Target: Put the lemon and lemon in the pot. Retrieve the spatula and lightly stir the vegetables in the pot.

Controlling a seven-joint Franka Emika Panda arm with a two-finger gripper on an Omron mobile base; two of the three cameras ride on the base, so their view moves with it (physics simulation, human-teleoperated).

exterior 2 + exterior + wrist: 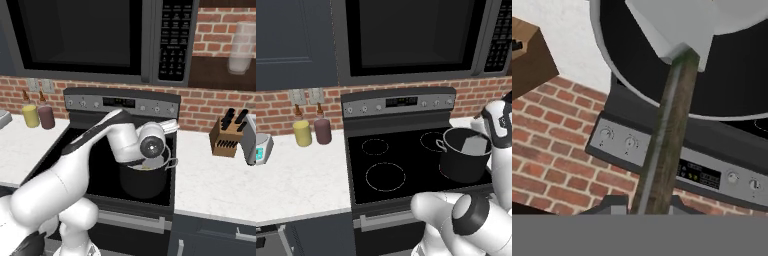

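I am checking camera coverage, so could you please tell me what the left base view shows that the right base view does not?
Left base view alone: more of the spatula blade standing inside the pot, and a scale at the counter's left edge. Right base view alone: the knife block, a toaster and something pale yellow just above the pot rim. Both share the pot, stove, microwave and two jars.

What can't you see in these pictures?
- Lemons: hidden in the left base view by the pot wall; the right base view shows just a yellowish sliver behind the arm.
- Spatula: its blade is cut off by the hand view's top edge.
- Stove knob labels: too small.
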